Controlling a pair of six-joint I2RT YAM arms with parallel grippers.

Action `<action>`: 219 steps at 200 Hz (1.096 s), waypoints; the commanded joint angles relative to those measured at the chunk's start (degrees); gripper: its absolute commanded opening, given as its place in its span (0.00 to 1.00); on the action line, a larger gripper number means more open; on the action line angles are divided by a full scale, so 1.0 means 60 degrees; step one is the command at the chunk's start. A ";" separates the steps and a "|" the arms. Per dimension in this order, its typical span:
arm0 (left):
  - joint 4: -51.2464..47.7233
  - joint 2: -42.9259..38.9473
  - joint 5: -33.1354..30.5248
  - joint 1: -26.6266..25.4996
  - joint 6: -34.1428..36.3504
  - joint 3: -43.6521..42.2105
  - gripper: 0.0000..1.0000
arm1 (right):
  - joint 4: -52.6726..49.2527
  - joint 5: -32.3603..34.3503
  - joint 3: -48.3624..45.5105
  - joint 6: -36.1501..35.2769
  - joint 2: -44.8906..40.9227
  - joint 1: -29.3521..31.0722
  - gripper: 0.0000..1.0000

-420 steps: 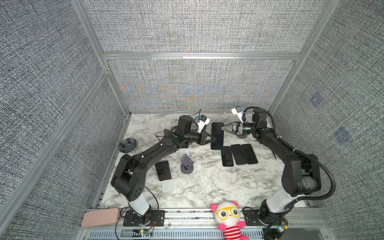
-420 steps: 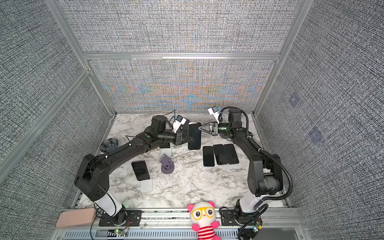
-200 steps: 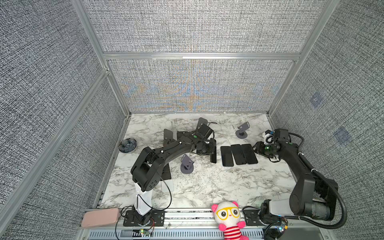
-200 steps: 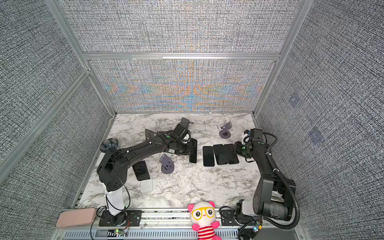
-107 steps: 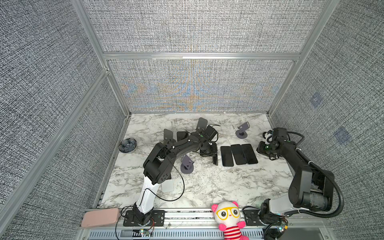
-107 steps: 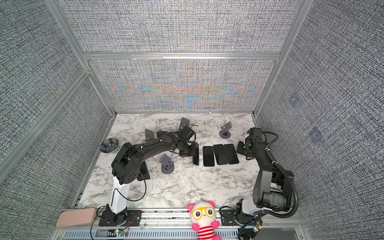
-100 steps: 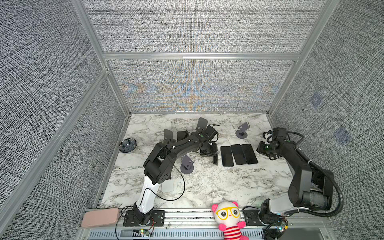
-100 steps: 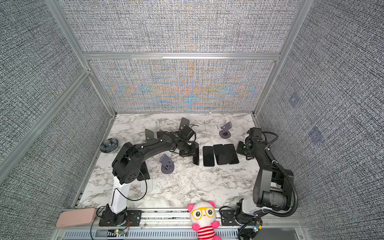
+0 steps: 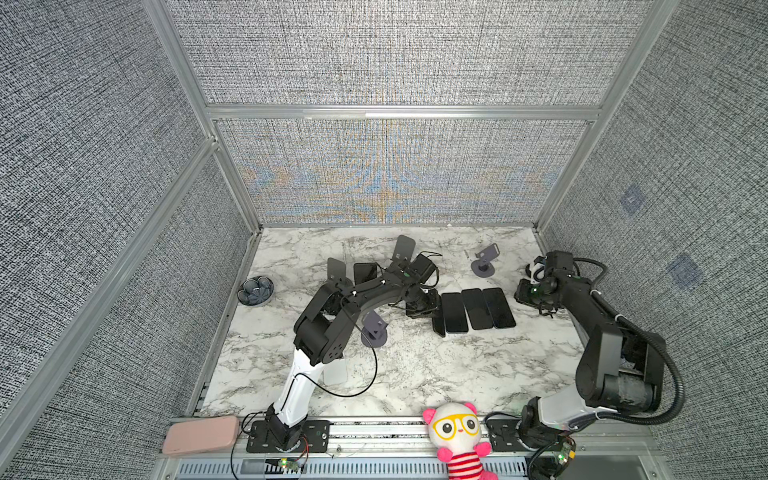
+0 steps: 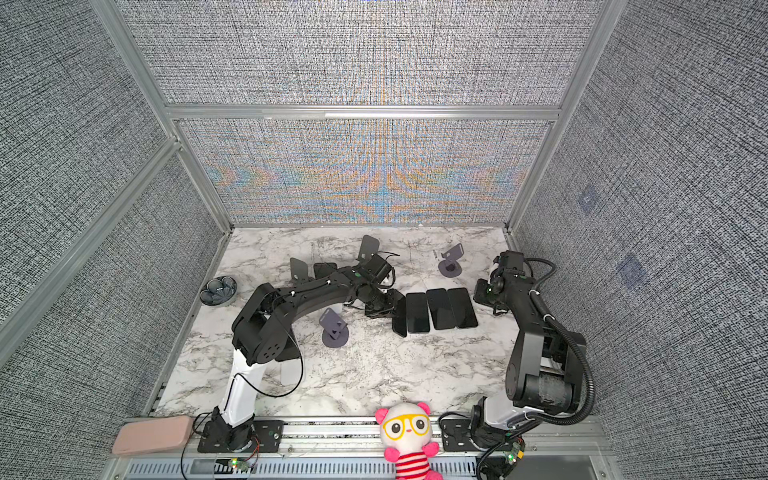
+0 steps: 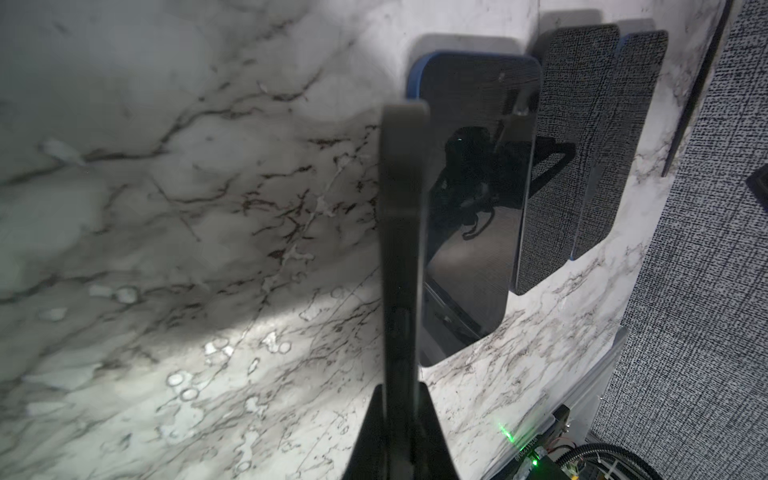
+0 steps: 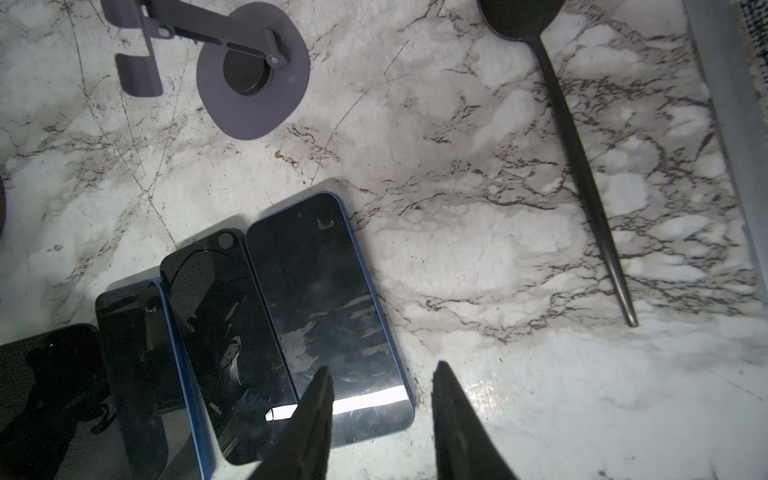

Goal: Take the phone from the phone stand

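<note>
Phone (image 9: 437, 322): off any stand, held on its long edge at the left end of the row, just beside the nearest flat phone.

- Marble table (image 9: 415, 374): carries everything.
- Left arm reaches to mid-table; right arm sits by the right wall.
- Two purple phone stands, both bare: one (image 9: 374, 330) near the left arm, one (image 9: 484, 262) at the rear right.
- Row of three phones (image 9: 478, 309): lying flat, screens up, edges touching or nearly so.
- Left gripper (image 11: 402, 399): pinching the phone across its thin faces, low on the body.
- Right gripper (image 12: 382, 368): jaws spread, nothing between them, hanging over the right end of the row.

Risks, as judged:
- If let go while leaning toward the row, the phone would likely tip onto its neighbour and overlap it.
- The grip is a narrow pinch on a smooth slab, so a twist on the way down could let it slide out.
- I cannot tell whether the lower edge meets the marble; releasing above it means a knock.

Look of the phone: thin dark slab with rounded corners, edge-on in the left wrist view, face hidden.
</note>
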 commanded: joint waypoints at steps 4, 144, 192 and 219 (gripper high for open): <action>-0.0041 0.0154 -0.0242 0.0001 0.0025 0.0068 0.00 | -0.0075 -0.0166 0.0106 -0.0173 0.0107 -0.0019 0.37; 0.0943 0.0404 -0.0493 0.0001 -0.0382 -0.0343 0.33 | 0.0043 -0.0341 -0.0079 -0.0306 0.0542 -0.0018 0.39; 0.1042 0.0444 -0.0463 0.0001 -0.0367 -0.0435 0.49 | 0.0057 -0.0382 -0.0092 -0.0330 0.0584 -0.0014 0.39; 0.1136 0.0402 -0.0445 0.0001 -0.0230 -0.0519 0.63 | 0.0085 -0.0387 -0.0136 -0.0343 0.0545 -0.0022 0.40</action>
